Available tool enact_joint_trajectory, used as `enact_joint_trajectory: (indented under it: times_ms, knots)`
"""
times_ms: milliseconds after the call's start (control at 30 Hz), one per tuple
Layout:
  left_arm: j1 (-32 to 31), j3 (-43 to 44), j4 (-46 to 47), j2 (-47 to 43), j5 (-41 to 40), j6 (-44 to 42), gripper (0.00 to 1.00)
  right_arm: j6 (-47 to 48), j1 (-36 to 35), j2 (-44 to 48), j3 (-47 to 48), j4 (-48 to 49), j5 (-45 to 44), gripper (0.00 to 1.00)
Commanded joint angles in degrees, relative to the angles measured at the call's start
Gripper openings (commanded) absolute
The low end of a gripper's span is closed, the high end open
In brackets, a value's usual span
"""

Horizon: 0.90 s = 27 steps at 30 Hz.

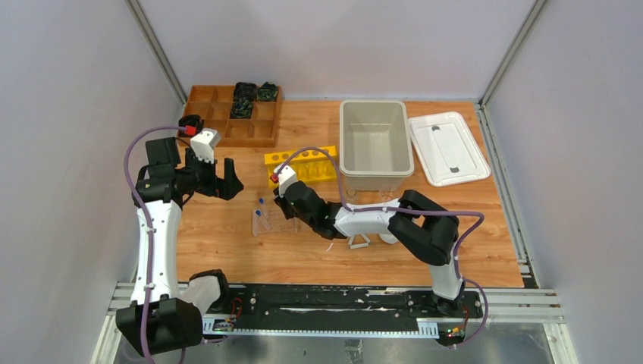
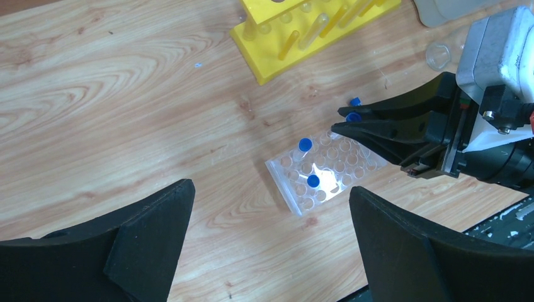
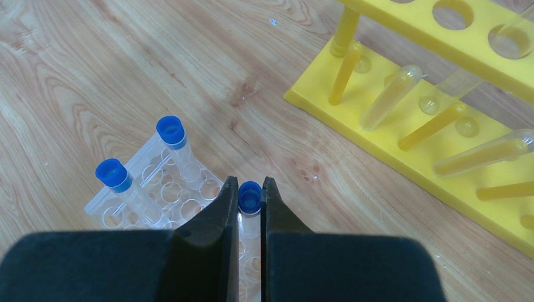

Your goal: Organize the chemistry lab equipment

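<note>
My right gripper [image 3: 250, 181] is shut on a small clear tube with a blue cap [image 3: 250, 196], held upright over the far edge of the clear plastic tube rack [image 3: 189, 189]. Two more blue-capped tubes [image 3: 171, 133] [image 3: 114, 175] stand in the rack. From above, the right gripper [image 1: 279, 206] sits over the rack [image 1: 267, 224] at mid-table. My left gripper [image 1: 230, 184] hovers open to the rack's left, with nothing between its fingers; in its wrist view the left gripper [image 2: 269, 187] looks down on the rack [image 2: 327, 173]. A white triangle frame [image 1: 359, 241] lies under the right arm. A clear beaker [image 2: 439, 55] stands beyond the right wrist.
A yellow six-hole rack [image 1: 303, 163] holding long tubes stands just behind the clear rack. To the right of it are a beige bin [image 1: 356, 163] and its white lid [image 1: 447, 148]. A wooden compartment tray [image 1: 220, 114] with black items sits at the back left.
</note>
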<state>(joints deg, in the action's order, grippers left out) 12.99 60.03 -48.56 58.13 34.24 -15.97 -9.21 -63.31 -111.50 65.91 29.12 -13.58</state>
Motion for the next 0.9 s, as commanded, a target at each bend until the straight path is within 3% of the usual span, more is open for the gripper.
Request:
enact_joint_trajectory:
  times_ms: [0,133,300,533,600,767,867]
  knots:
    - [-0.13,1.27,0.49,-0.39,0.12,-0.64,1.00,1.40,-0.94,-1.36,0.06,1.06,-2.09,0.00]
    - [-0.12,1.30,0.50,-0.23,0.05,-0.64,1.00,1.22,-1.05,-1.28,-0.82,0.92,-2.16,0.03]
    - [-0.13,1.31,0.52,-0.05,-0.39,-0.66,1.00,0.46,-1.38,1.21,-0.02,-2.18,-2.74,0.33]
    - [-0.12,1.56,0.57,-0.09,-0.07,-0.51,1.00,-2.15,-1.27,9.67,-0.51,-6.36,-5.30,0.53]
    - [-0.10,1.61,0.56,-0.03,0.04,-0.41,1.00,-3.72,-1.06,12.12,-0.69,-8.16,-5.55,0.53]
    - [-0.09,1.95,0.56,-0.07,0.13,-0.12,1.00,-16.42,1.51,15.95,0.43,-20.73,-6.98,0.39]
    - [-0.11,2.26,0.57,-0.12,0.04,0.03,1.00,-21.50,2.77,16.36,-0.33,-26.76,-7.33,0.36]
